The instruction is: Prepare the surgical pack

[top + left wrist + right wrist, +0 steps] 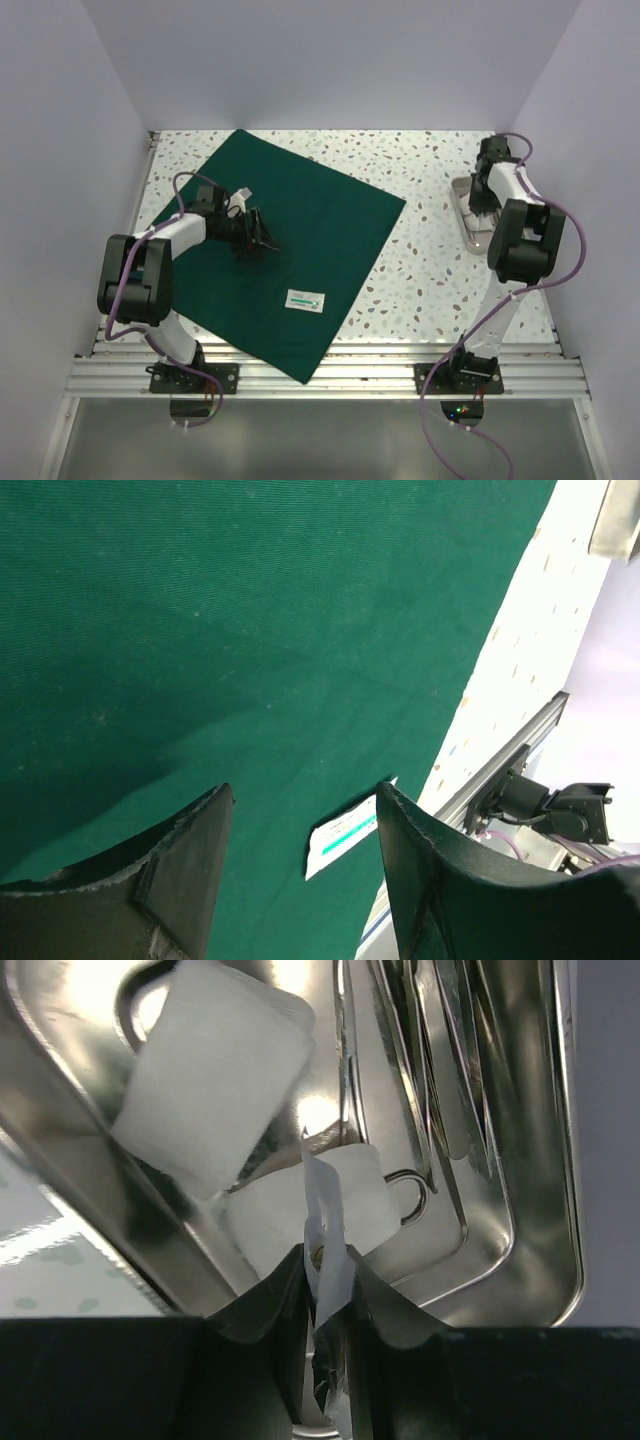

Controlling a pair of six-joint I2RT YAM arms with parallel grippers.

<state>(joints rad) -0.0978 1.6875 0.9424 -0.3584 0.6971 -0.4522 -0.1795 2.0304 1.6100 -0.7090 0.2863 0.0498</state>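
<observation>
1. Dark green matte cloth drape (300,215): spread flat as one broad sheet at left-centre of the top view. It lies as a diamond on the speckled white terrazzo table (430,270). Its lowest corner reaches the aluminium rail (330,375) at the bottom edge.
2. Left gripper (260,244): hovers over the middle-left of the drape. In the left wrist view its two dark fingers (185,865) stand well apart with cloth and the small white label showing between them; nothing is gripped.
3. Small white label with green print (307,300): lies on the drape, below and right of the left gripper. In the wrist view it shows in the gap between the fingers.
4. Shiny rectangular steel tray (530,1250): sits at the upper right of the top view, well apart from the drape.
5. Tray contents, right wrist view: two white square gauze pads (215,1080) at upper left and centre, and slim metal instruments (450,1080) along the right side, one with a ring handle (415,1195).
6. Right gripper (325,1255): over the tray, jaws nearly together, pinching a thin white strip (322,1195) that stands up between them. Cannot tell what the strip belongs to.
</observation>
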